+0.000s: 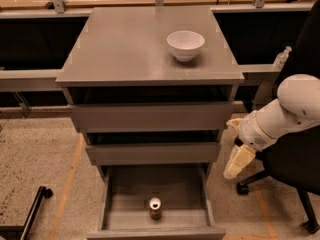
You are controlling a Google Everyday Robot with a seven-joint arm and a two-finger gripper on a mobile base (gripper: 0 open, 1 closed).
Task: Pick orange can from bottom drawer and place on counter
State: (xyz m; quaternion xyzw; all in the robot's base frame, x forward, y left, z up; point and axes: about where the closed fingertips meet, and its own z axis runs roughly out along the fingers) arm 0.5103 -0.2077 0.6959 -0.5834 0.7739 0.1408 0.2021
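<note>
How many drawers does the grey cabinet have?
3. The top drawer sits just under the counter, the middle drawer below it, the bottom drawer pulled out farthest, holding the orange can. The gripper hangs to their right, beside the middle drawer.

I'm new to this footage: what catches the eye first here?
The robot's white arm enters at the picture's right, its gripper hanging beside the cabinet. The orange can stands upright in the open bottom drawer, and a white bowl sits on the counter.

The orange can (pixel 155 207) is seen in the bottom drawer (pixel 129 196), a bowl (pixel 185 44) on the counter (pixel 125 44), the gripper (pixel 239 160) held right of the middle drawer.
</note>
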